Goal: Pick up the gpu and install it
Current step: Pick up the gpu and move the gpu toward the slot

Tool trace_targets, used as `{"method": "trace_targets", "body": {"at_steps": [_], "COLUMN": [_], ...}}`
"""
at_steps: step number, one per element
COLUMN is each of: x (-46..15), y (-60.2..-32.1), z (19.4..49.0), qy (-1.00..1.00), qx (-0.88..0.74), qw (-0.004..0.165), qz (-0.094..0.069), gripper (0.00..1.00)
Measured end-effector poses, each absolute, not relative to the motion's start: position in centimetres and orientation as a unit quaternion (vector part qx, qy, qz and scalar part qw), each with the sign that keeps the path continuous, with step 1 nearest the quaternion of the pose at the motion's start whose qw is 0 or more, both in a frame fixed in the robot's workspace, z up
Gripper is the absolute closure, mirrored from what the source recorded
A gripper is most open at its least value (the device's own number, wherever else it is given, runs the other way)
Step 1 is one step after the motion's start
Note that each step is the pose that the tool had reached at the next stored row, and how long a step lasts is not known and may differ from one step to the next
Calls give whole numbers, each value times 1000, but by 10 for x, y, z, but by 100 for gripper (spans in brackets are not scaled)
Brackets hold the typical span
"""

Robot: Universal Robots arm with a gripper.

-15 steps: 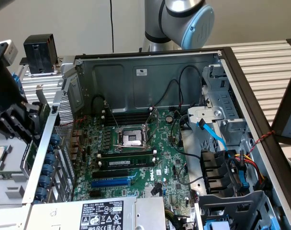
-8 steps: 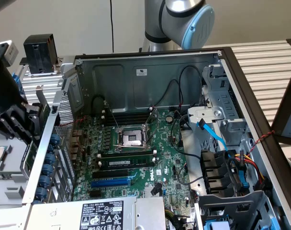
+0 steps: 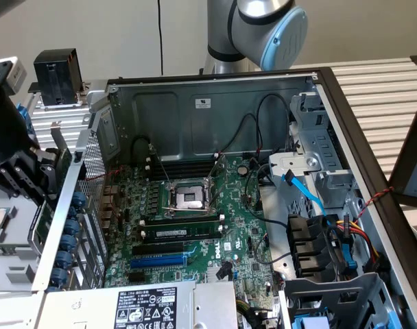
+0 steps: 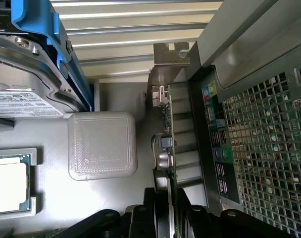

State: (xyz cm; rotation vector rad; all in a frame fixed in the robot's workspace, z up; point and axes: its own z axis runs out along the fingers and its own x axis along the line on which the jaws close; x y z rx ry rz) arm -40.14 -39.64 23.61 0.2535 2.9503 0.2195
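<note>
- Slatted grey tabletop (image 4: 125, 29) carries an open computer case (image 3: 215, 81), side off for access.
- Gripper (image 4: 168, 214), outside the case at the exterior view's left, is clamped on the gpu (image 4: 166, 148). The card sits edge-on, silver bracket (image 4: 169, 54) farthest from the fingertips, judged to leave that end free.
- Rear port panel (image 4: 216, 144) stands just beside the held card: tight margin.
- Motherboard (image 3: 195, 219) lies beyond that wall, open from above.

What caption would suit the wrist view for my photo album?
Gripper holding the gpu edge-on, right beside the computer case's perforated wall.
</note>
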Motion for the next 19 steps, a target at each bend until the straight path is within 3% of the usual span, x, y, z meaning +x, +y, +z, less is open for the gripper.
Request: {"method": "trace_targets", "body": {"at_steps": [14, 19], "x": [-400, -400], "y": [-398, -398], "z": [237, 259], "qy": [990, 990], "qx": [91, 91], "qw": [81, 81], "qz": [73, 73], "gripper": [73, 73]}}
